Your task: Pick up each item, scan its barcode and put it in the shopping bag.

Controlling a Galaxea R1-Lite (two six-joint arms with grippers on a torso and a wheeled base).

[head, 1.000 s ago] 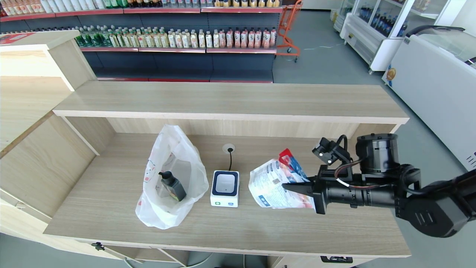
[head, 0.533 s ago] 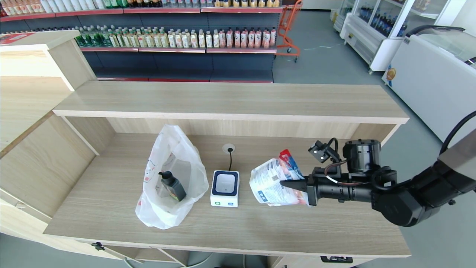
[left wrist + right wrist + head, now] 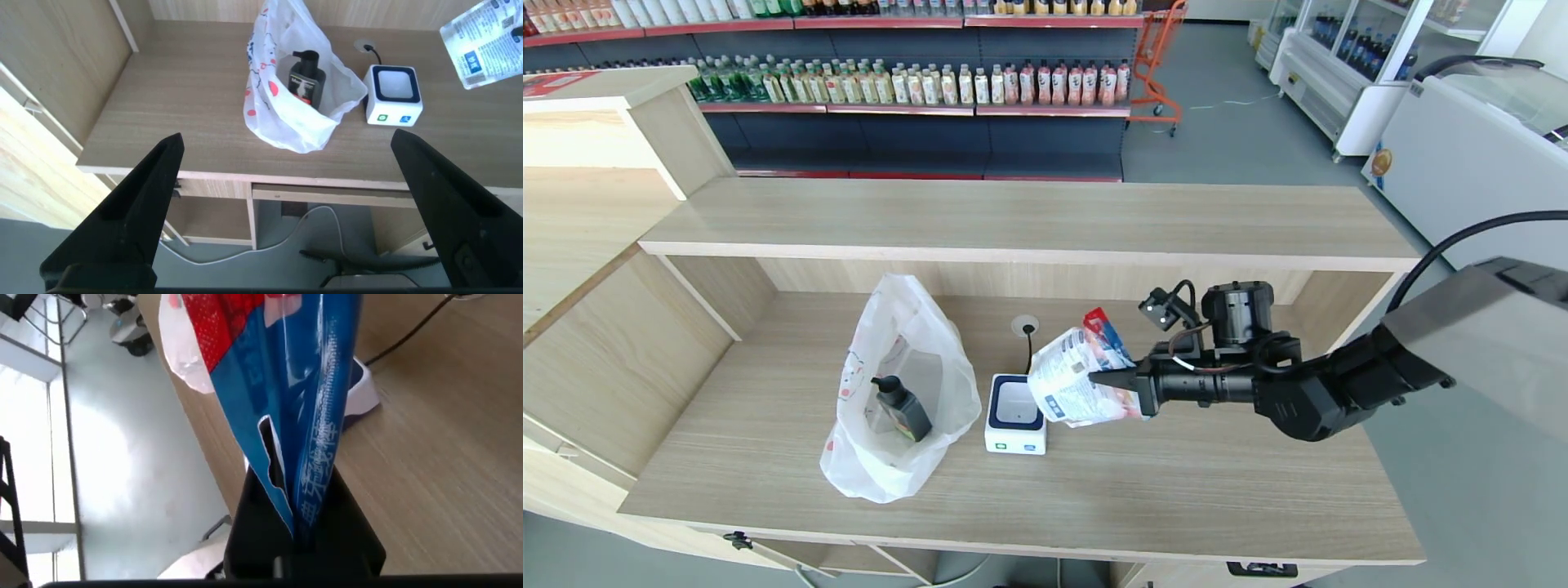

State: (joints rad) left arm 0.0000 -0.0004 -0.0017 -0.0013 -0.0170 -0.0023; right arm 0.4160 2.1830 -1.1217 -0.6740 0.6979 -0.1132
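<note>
Right pincer (image 3: 1109, 380) gripping pouch (image 3: 1068, 376), over scanner (image 3: 1015, 418) edge

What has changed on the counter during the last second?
The right gripper, shut on the snack pouch, carried it leftward, up to the right edge of the scanner. The shopping bag, the pump bottle inside it and the scanner stayed put.

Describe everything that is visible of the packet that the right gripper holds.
The packet is a soft, glossy plastic pouch, white with blue print on one face, red and blue at its sealed edge. The right gripper is shut on that edge and holds it in the air, tilted, at the right side of the scanner and above the wooden counter. Nothing else appears to touch it.
</note>
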